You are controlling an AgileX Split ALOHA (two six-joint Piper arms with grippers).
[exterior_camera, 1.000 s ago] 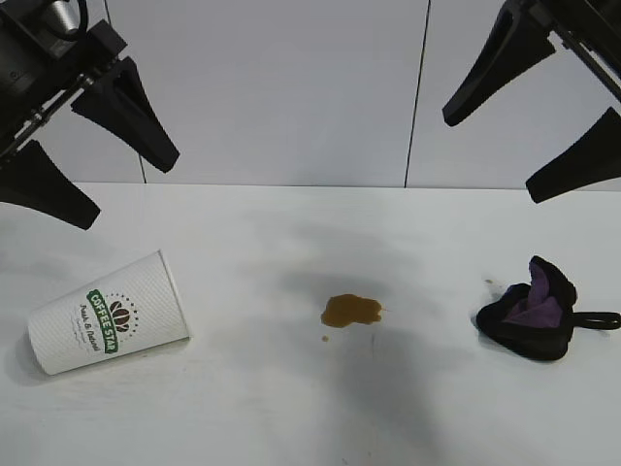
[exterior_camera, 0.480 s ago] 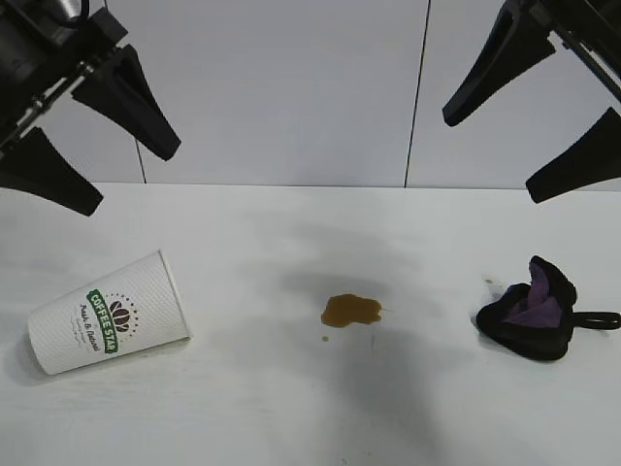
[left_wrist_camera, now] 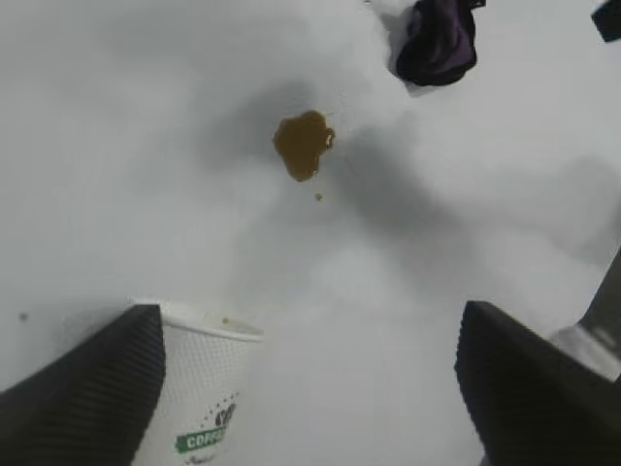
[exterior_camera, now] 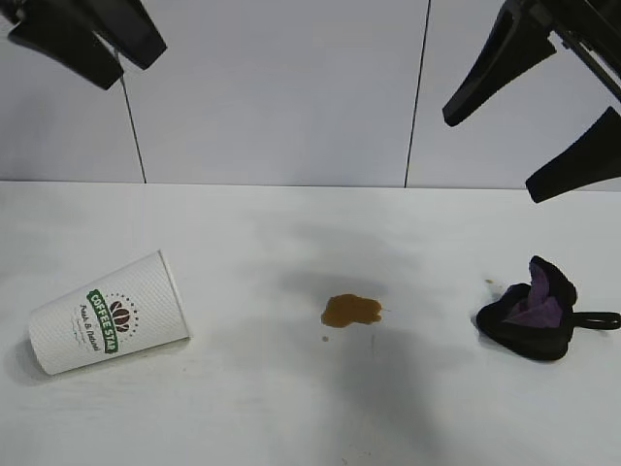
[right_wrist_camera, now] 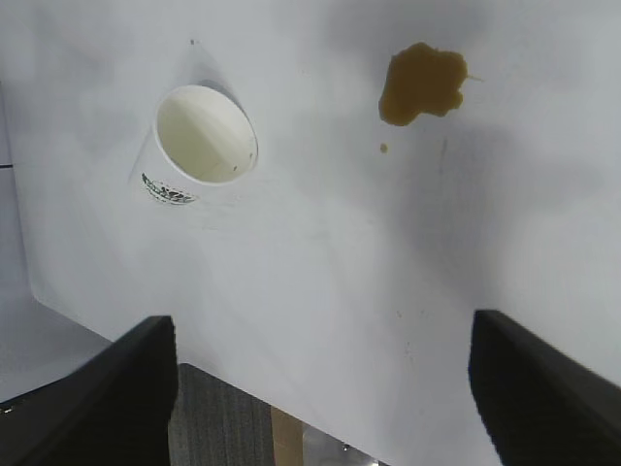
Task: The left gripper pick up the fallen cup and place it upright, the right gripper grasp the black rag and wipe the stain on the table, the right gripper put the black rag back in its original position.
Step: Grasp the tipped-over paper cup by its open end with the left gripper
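Observation:
The cup (exterior_camera: pixel 107 316) lies on its side at the front left of the table (exterior_camera: pixel 291 417), mouth toward the middle; it also shows in the left wrist view (left_wrist_camera: pixel 209 398) and the right wrist view (right_wrist_camera: pixel 199 141). The brown stain (exterior_camera: pixel 351 311) with a tiny droplet sits mid-table, seen too in both wrist views (left_wrist_camera: pixel 303 144) (right_wrist_camera: pixel 423 85). The black rag (exterior_camera: pixel 532 311) with purple inside lies at the right, also in the left wrist view (left_wrist_camera: pixel 439 41). My left gripper (exterior_camera: pixel 97 39) hangs open high above the cup (left_wrist_camera: pixel 309 320). My right gripper (exterior_camera: pixel 491 156) hangs open high above the rag's side (right_wrist_camera: pixel 322 325).
A grey panelled wall (exterior_camera: pixel 291 97) stands behind the table. The table's edge (right_wrist_camera: pixel 291 403) and the floor beyond it show in the right wrist view. Bare tabletop lies between cup, stain and rag.
My left gripper has swung upward and now sits at the top edge of the exterior view. The right gripper, cup, stain and rag have not moved.

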